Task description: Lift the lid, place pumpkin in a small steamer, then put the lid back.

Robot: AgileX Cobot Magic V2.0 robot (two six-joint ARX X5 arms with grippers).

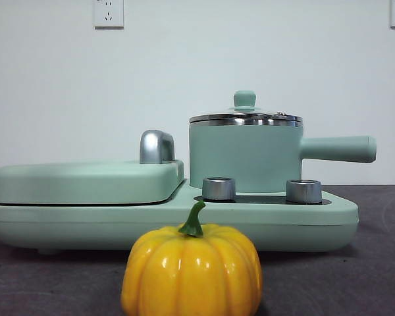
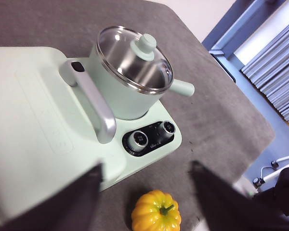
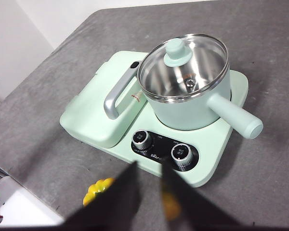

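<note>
The pumpkin, glossy yellow-orange with a green stem, sits on the dark table in front of the appliance, also seen in the wrist views. The small steamer stands on the appliance's right half, its long handle pointing right. The lid rests on it, with its mint knob on top. My left gripper hangs open high above the pumpkin, holding nothing. High over the table's front, my right gripper has its jaws drawn close together, empty. Neither gripper shows in the front view.
A wide flat mint-green cover with a chrome handle fills the appliance's left half. Two steel dials sit in front of the pot. The table's edges show in both wrist views.
</note>
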